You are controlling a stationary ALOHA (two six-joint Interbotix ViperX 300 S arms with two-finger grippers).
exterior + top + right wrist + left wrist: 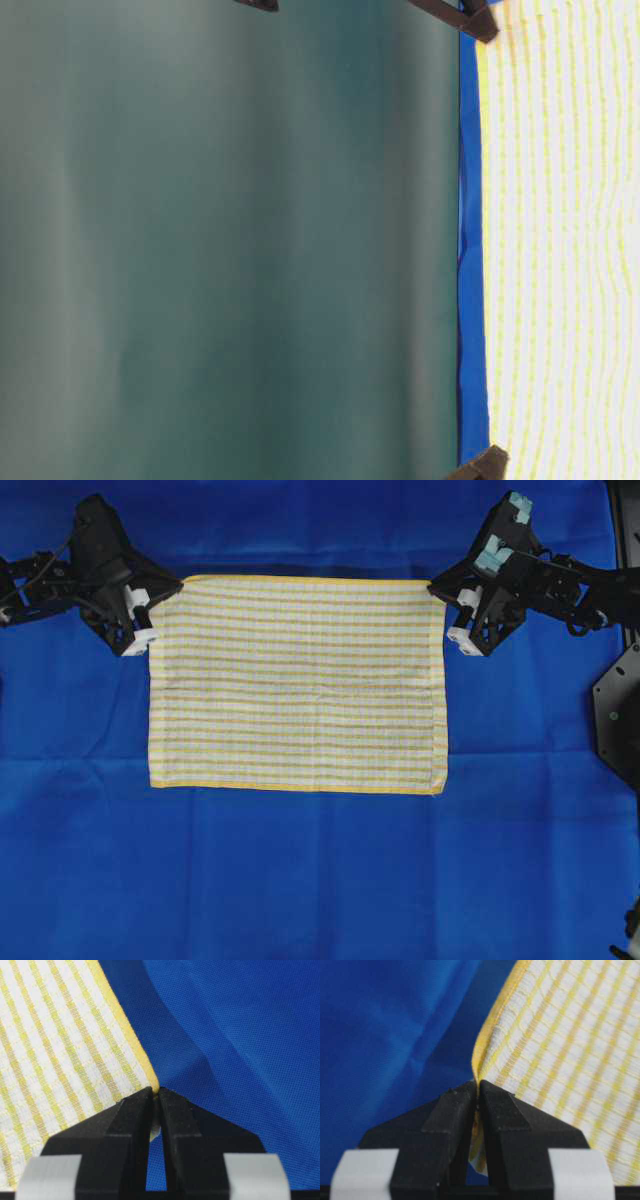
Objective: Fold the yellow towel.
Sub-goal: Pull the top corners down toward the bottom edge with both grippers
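Observation:
The yellow towel (298,683), white with yellow stripes and a yellow hem, is spread out over the blue cloth (320,880). Its far edge is lifted between the two grippers. My left gripper (172,588) is shut on the towel's far left corner; in the left wrist view the hem (485,1040) runs down into the pinched black fingertips (455,1110). At the far right corner my right gripper (436,584) is shut on the towel, with the corner tip (155,1091) caught between its fingertips (175,1110). The table-level view shows the towel (560,250) hanging taut.
The blue cloth covers the whole table around the towel. Black arm hardware (615,710) stands at the right edge. A dull green backdrop (230,240) fills the left of the table-level view.

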